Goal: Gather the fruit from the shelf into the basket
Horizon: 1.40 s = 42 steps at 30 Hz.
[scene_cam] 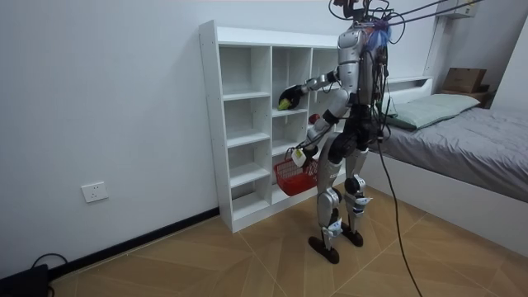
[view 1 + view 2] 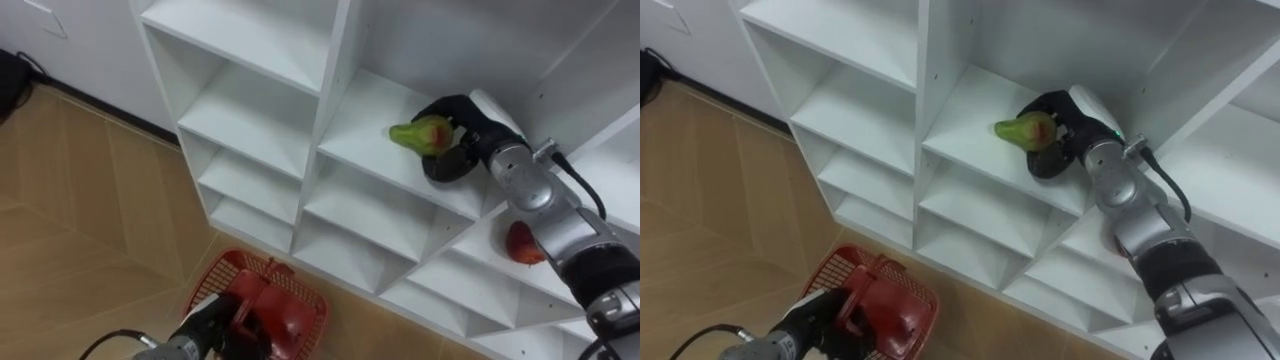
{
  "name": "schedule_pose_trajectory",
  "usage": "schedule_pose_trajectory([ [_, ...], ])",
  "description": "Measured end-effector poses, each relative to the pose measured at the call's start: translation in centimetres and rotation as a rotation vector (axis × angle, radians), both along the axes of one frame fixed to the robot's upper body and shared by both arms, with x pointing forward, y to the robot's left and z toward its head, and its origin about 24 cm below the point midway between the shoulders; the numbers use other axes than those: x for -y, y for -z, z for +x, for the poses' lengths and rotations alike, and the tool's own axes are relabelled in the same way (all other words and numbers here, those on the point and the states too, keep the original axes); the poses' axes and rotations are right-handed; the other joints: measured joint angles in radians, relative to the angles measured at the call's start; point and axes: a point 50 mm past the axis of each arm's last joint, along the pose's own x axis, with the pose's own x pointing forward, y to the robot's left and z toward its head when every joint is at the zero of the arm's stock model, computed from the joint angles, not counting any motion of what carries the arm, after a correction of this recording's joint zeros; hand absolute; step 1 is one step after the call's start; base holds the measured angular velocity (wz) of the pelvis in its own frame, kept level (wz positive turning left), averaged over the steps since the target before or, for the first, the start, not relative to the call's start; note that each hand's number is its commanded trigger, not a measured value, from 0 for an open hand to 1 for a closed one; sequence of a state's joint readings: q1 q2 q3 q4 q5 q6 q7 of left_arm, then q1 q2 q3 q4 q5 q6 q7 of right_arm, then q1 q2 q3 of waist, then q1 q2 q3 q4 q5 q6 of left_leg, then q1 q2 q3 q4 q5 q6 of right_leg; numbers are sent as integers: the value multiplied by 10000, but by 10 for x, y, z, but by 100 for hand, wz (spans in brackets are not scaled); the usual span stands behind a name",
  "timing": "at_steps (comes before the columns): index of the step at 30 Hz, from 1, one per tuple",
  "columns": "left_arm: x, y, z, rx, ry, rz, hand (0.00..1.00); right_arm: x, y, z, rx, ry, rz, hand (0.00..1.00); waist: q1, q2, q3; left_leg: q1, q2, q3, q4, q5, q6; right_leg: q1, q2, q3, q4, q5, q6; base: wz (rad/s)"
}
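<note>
- Down at the lower left of the eye views, a red basket (image 2: 228,278) of open mesh hangs over the wooden floor (image 2: 90,220), in front of the closet's bottom shelves.
- The smooth red surface inside the basket is its own bottom; I cannot make out any fruit in it.
- The left robot hand (image 2: 213,325) is curled around the handle of the basket and carries it.
- The white closet (image 2: 330,100) is split into open compartments, and those in its left column show bare boards.
- A green fruit (image 2: 422,133) with a red blush is in an upper compartment of the middle column, near the front edge of its shelf board.
- The right robot hand (image 2: 464,136) is closed around this green fruit: its dark fingers wrap it from the right side and from behind, and the pointed end sticks out to the left.
- Whether the green fruit touches the board or is lifted just clear of it, I cannot tell.
- A red fruit (image 2: 521,245) sits on a lower shelf further right, partly hidden behind the right forearm and well apart from either robot hand.
- In the room view the robot stands upright, close in front of the closet, with its right arm raised to the shelf and the basket hanging at thigh height.
</note>
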<state>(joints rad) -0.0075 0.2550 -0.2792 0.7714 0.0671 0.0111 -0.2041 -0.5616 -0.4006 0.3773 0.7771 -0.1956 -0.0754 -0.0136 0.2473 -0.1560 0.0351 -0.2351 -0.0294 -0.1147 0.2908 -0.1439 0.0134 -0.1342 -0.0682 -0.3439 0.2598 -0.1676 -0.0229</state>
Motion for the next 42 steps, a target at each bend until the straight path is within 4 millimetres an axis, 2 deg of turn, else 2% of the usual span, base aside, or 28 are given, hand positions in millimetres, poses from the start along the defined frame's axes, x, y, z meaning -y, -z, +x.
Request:
schedule_pose_trajectory([
  [4, 1, 2, -2, -24, -133, -109, 100, -16, 9, -10, 157, -248, 691, 100, -356, 115, -43, 53, -4, -3, 36, -8, 12, 72, -7, -34, -27, 6, 11, 1],
  [6, 5, 3, -2, -25, -115, -206, 100, -23, 10, -17, 334, -524, 828, 100, -485, 260, -59, 44, -3, 12, 103, -41, 42, 86, 3, 27, -36, 19, 33, -2],
  [9, 12, 4, -2, -19, -165, -426, 100, -30, 15, -31, 572, -704, 1458, 100, -666, 617, -104, 82, -1, 171, 124, -68, 83, 64, -2, 197, -38, 41, 69, -18],
  [11, 17, 5, -3, 30, -248, -520, 100, -42, 22, -40, 512, -994, 2070, 100, -782, 830, -223, 190, 29, 469, -14, -70, 101, -32, -4, 454, 1, 50, 83, -37],
  [14, 19, 6, -6, 89, -289, -613, 100, -53, 31, -52, 183, -1256, 2752, 100, -964, 928, -301, 428, 117, 790, -191, -70, 101, -19, 21, 721, 21, 51, 82, -31],
  [18, 22, 7, -6, 136, -323, -732, 100, -63, 33, -68, -64, -1866, 3141, 100, -1337, 927, -299, 517, 177, 1018, -255, -80, 99, -56, 26, 994, 9, 57, 72, -22],
  [21, 26, 5, -4, 398, -288, -874, 100, -64, 63, -99, -1795, -2160, 3259, 100, -1362, 908, -301, 608, 189, 1361, -399, -91, 102, -189, 146, 1436, 25, 71, 78, -30],
  [23, 28, 5, -3, 513, -432, -999, 100, -65, 74, -111, -2546, -2308, 3239, 100, -1471, 959, -277, 557, 217, 1459, -400, -101, 108, -306, 144, 1475, 58, 83, 76, -22],
  [26, 29, 4, -2, 673, -419, -1055, 100, -65, 74, -113, -2773, -2558, 3235, 100, -1692, 1001, -252, 516, 302, 1650, -385, -134, 106, -458, 121, 1569, 139, 90, 65, -18],
  [30, 32, 3, -1, 719, -435, -1184, 100, -66, 64, -109, -2325, -2647, 3444, 100, -1914, 1181, -156, 535, 323, 1703, -366, -155, 102, -478, 158, 1649, 148, 93, 60, -7],
  [34, 37, 4, -2, 700, -399, -1283, 100, -67, 68, -118, -2488, -2758, 3256, 100, -1961, 1357, -171, 524, 364, 1910, -397, -156, 102, -610, 166, 1849, 194, 93, 57, -14],
  [39, 38, 3, 1, 798, -385, -1320, 100, -63, 79, -129, -2948, -2601, 3048, 100, -1981, 1365, -175, 538, 394, 2079, -390, -166, 101, -674, 196, 2055, 200, 98, 49, -10],
  [42, 38, 1, 2, 929, -364, -1336, 100, -58, 93, -136, -3446, -2264, 2937, 100, -2028, 1383, -187, 540, 409, 2116, -369, -216, 102, -763, 208, 2067, 182, 98, 49, -4],
])
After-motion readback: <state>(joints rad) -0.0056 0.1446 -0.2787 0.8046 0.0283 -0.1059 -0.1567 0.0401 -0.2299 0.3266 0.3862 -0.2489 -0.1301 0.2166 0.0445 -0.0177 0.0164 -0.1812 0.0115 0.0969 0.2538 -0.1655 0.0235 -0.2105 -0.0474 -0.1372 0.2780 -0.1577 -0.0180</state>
